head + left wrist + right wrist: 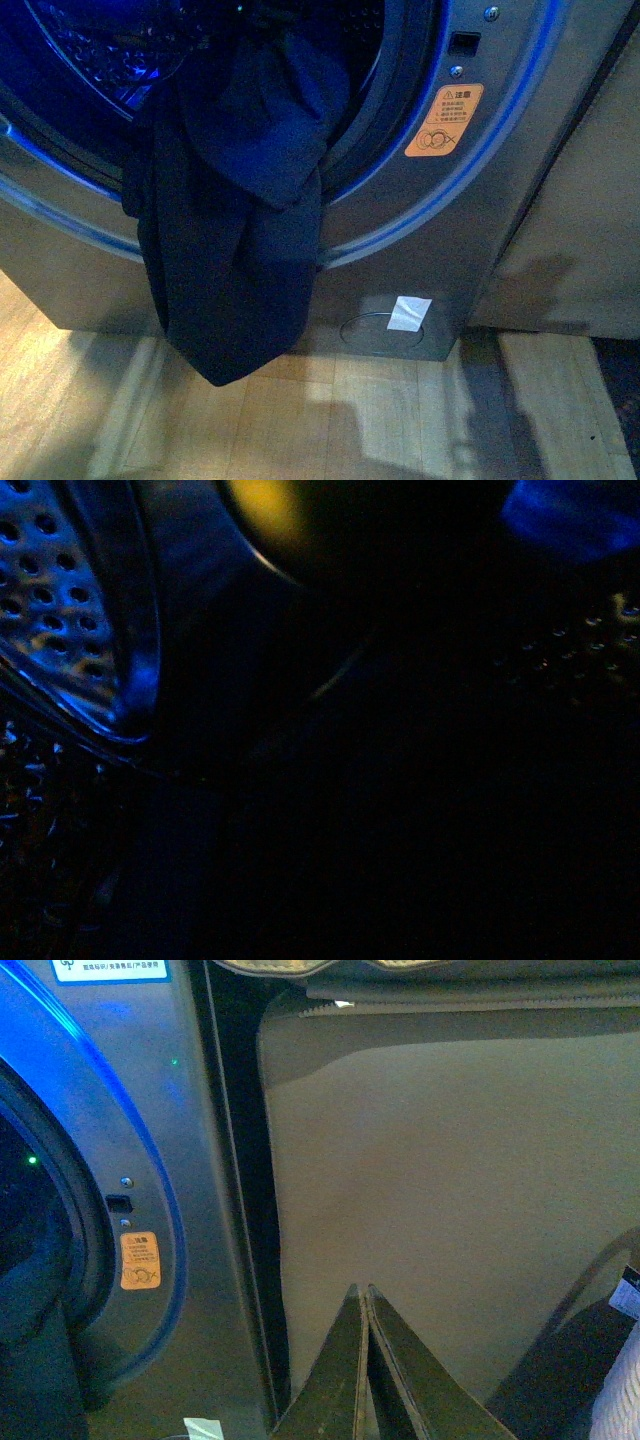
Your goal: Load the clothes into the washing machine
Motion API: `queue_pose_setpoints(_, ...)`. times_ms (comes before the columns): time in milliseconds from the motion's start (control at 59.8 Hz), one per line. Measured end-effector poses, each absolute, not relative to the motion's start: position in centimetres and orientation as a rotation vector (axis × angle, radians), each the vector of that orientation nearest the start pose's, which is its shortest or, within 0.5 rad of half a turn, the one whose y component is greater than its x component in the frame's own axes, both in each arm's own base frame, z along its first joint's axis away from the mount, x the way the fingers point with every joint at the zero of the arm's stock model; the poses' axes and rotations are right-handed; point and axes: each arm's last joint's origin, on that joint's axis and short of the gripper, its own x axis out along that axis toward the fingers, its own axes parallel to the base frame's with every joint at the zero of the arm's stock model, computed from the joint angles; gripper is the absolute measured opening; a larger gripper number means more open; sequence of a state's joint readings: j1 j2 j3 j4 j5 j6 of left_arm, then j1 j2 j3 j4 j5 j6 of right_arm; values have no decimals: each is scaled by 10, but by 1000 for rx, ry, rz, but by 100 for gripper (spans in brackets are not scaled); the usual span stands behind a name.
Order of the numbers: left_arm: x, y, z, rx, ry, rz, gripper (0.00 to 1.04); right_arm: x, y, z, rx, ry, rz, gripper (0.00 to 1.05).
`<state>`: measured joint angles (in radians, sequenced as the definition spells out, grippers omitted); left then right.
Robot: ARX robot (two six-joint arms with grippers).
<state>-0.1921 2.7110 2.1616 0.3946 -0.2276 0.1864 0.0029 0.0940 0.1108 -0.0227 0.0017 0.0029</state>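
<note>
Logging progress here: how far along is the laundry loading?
Partly done. The clothes have their top inside the washing machine opening, but most hangs over the rim toward the floor. The right hand is shut, empty, off to the side. Left: push the rest in.

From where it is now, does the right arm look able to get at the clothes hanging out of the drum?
Probably yes. The right gripper, fingers together, sits beside the washing machine with nothing between it and the clothes draped over the porthole rim.
</note>
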Motion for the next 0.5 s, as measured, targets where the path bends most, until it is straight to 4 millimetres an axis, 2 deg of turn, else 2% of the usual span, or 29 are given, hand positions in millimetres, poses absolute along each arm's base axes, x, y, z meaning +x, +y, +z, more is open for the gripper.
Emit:
queue_pose_setpoints(100, 610, -106, 118, 245, 172, 87, 7, 98, 0, 186, 3, 6, 1, 2)
queue_pose_setpoints(335, 621, -85, 102, 261, 193, 206, 7, 98, 0, 179, 3, 4, 1, 2)
queue_pose_setpoints(418, 623, -79, 108, 250, 159, 254, 7, 98, 0, 177, 3, 4, 1, 2)
queue_pose_setpoints(502, 624, -74, 128, 232, 82, 310, 7, 98, 0, 176, 3, 4, 1, 2)
